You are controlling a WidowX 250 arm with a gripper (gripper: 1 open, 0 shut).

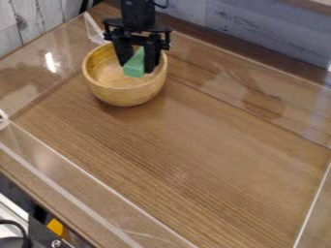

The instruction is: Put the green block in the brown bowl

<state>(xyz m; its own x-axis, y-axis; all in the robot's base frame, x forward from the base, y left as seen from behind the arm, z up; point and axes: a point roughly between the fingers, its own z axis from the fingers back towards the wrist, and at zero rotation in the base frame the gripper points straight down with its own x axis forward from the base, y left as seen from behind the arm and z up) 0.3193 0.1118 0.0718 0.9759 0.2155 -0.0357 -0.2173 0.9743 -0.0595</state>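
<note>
Camera view looks down across a wooden table (195, 155) with clear plastic walls around its edges. Toward the back left sits the brown bowl (124, 79), round, pale wood, thick-rimmed. Right over it hangs the black gripper (135, 62), pointing straight down, its two dark fingers (115, 50) reaching into the bowl's opening on the right-hand side. The fingers are pinched narrow on the green block (135, 63), which sits between them, tilted a little, its lower end down inside the bowl's rim. Whether the block touches the bowl's inner surface I cannot tell from here. A grey plank wall (258, 24) runs behind the table.
</note>
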